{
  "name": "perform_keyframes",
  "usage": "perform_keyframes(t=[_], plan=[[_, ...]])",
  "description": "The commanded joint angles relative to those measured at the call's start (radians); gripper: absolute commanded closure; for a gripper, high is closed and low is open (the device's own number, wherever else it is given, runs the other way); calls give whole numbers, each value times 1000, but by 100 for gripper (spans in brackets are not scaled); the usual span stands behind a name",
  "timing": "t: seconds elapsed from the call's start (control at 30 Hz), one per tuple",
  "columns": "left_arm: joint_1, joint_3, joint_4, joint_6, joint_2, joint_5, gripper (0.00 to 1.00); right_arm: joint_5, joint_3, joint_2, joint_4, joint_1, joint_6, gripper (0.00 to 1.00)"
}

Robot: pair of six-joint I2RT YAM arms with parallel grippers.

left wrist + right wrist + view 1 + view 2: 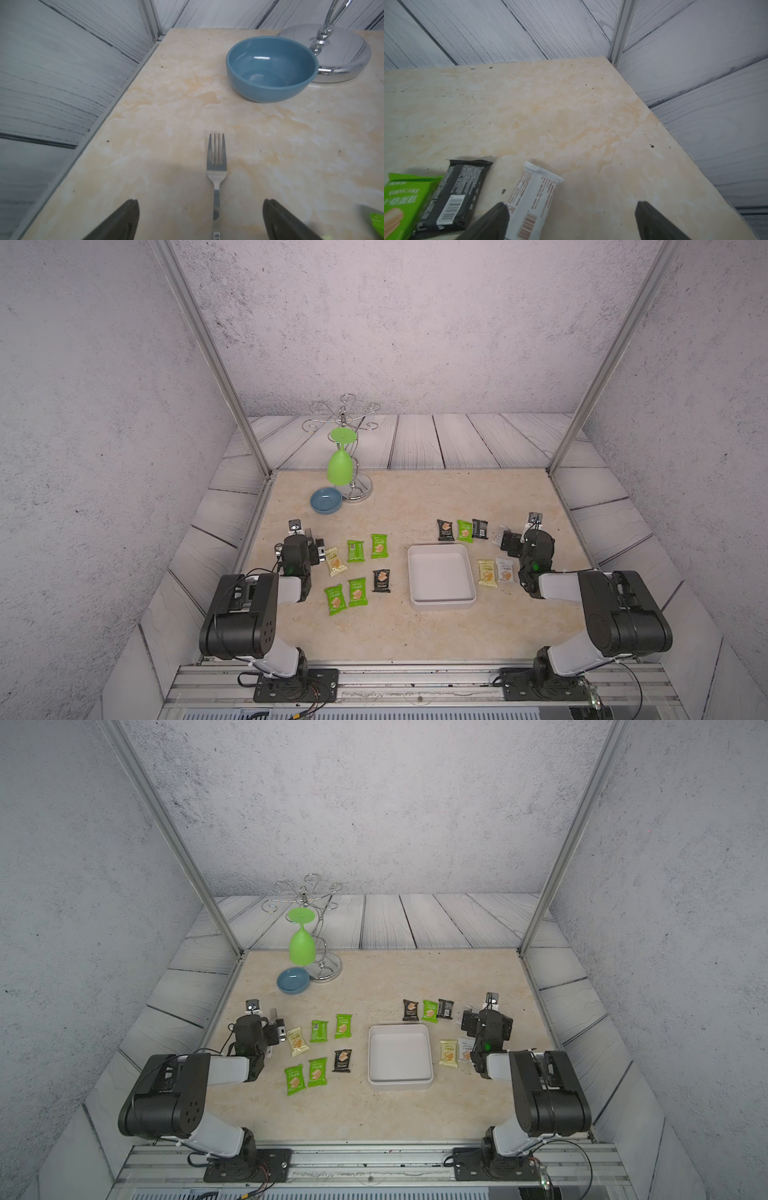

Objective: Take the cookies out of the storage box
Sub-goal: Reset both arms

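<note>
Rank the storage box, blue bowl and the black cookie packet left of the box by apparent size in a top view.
1. storage box
2. blue bowl
3. black cookie packet
The bowl lies farther back, yet looks bigger than the packet.

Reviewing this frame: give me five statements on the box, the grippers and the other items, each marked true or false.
1. All the cookies lie on the table, outside the storage box. True.
2. The left gripper is shut on a green packet. False: it is open and empty, with a fork on the table below it.
3. The green goblet stands upright on the table. False: it hangs upside down from the metal rack.
4. The right gripper is open. True.
5. The blue bowl sits beside the rack's base. True.
</note>
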Motion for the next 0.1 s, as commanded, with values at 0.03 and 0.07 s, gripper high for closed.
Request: perform_keyframes(t=[0.03,0.07], plan=[[-10,27,25,8,-25,-43,2,-38,18,-6,-23,3,-18,1],[-10,22,32,7,-20,-43,2,-40,16,-10,-23,3,-18,1]])
